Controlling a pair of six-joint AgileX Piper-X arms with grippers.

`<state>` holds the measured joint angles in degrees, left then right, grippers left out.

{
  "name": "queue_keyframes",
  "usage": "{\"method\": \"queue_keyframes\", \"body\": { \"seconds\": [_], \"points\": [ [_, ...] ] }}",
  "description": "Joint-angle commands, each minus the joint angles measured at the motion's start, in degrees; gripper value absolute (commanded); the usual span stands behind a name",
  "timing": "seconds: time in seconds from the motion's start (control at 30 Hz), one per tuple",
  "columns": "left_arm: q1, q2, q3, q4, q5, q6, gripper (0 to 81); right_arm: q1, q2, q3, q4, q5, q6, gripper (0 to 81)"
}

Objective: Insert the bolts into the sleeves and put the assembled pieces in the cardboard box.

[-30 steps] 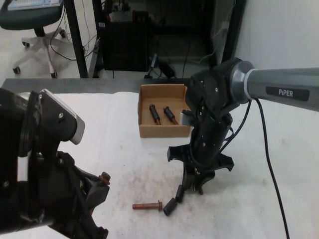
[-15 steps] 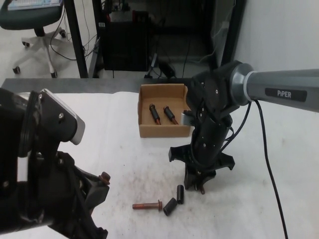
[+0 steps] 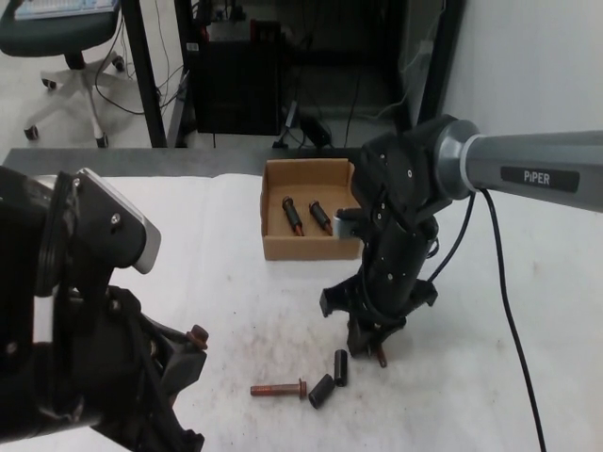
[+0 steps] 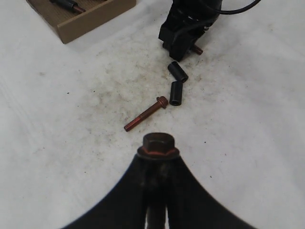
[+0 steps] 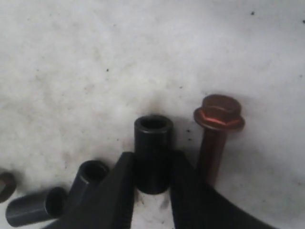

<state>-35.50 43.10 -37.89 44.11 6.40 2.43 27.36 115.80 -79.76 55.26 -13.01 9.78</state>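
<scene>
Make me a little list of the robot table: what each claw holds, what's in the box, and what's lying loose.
Left gripper: shut on a copper bolt
Right gripper: shut on a black sleeve, low over the table
Next to that sleeve: second bolt, lying alongside
Cardboard box: two assembled pieces inside
Loose on the table: one loose bolt and two empty sleeves
</scene>
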Motion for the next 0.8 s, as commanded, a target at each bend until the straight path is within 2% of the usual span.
{"method": "queue_keyframes", "body": {
  "seconds": [0.0, 0.27, 0.5, 0.57, 0.63, 0.77],
  "points": [
    [-0.1, -0.1, -0.3, 0.0, -0.1, 0.2, 0.3, 0.0, 0.8, 0.1, 4.6, 0.7, -8.6, 13.7],
    [-0.1, -0.1, -0.3, -0.2, -0.1, 0.2, 0.3, 0.1, 0.8, 0.1, 11.5, 1.3, -21.6, 1.1],
    [-0.1, -0.1, -0.3, -0.2, -0.1, 0.2, 0.3, 0.0, 0.8, 0.1, 11.7, 4.3, -22.5, 0.0],
    [-0.1, -0.1, -0.3, -0.2, -0.1, 0.2, 0.3, 0.0, 0.8, 0.1, 11.7, 4.3, -22.5, 3.3],
    [-0.1, -0.1, -0.3, -0.2, -0.1, 0.2, 0.3, 0.0, 0.8, 0.1, 11.8, 4.3, -22.5, 10.2],
    [-0.1, -0.1, -0.3, -1.1, -0.1, 0.2, 0.3, 0.0, 0.8, 0.1, 12.1, 4.3, -22.5, 29.8]
  ]
}}
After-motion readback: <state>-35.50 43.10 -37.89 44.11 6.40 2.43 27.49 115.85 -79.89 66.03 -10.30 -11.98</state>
